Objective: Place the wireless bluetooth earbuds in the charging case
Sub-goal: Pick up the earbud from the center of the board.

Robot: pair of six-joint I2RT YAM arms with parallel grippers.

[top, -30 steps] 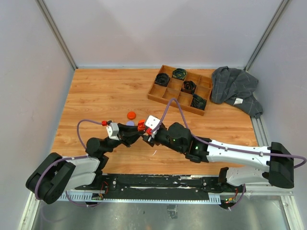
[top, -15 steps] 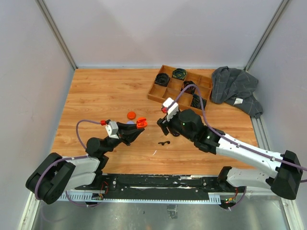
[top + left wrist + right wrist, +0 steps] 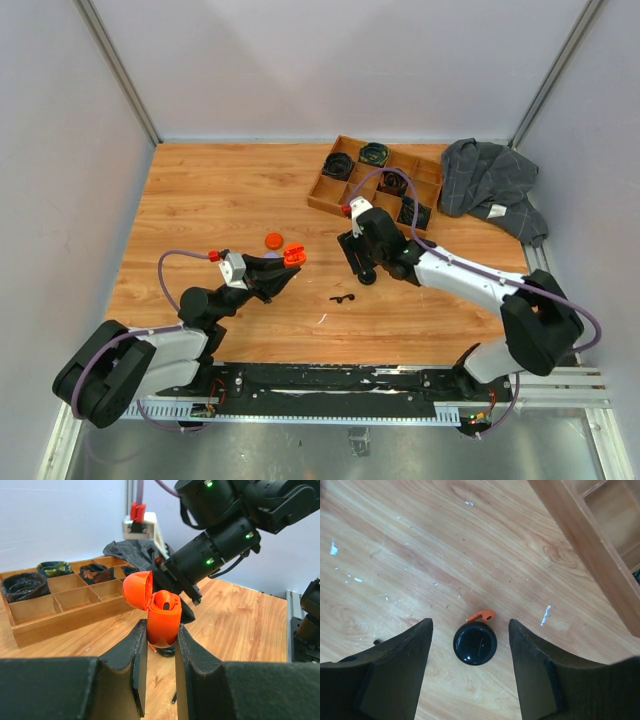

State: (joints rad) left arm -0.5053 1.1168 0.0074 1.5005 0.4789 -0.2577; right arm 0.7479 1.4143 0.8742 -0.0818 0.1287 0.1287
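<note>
At the near edge of the table, in front of the two arm bases, the wood is bare, and I see free space there on both sides. A little further in, the left gripper (image 3: 160,628) is closed on the orange charging case (image 3: 163,622) and holds it upright by its lower half. The lid (image 3: 137,590) is tipped open to the back, and one orange bud (image 3: 165,602) sits inside the case. Just to the right of this, two small black earbuds lie together on the wood, apart from both grippers. Beyond them, the right gripper (image 3: 470,624) points down at the table with its fingers (image 3: 400,670) spread wide and it holds nothing. Between them on the wood lies a black round case (image 3: 475,643), and a loose orange earbud (image 3: 481,615) lies at its far side; I cannot tell if they touch. A round orange piece (image 3: 273,240) lies just behind the left gripper. The left and far-left part of the table (image 3: 210,190) is open wood up to the walls. At the far right stands the wooden tray (image 3: 352,196) with dark coiled things in some compartments, its near edge close to the right gripper. A grey cloth (image 3: 490,185) lies beside it in the right corner.
</note>
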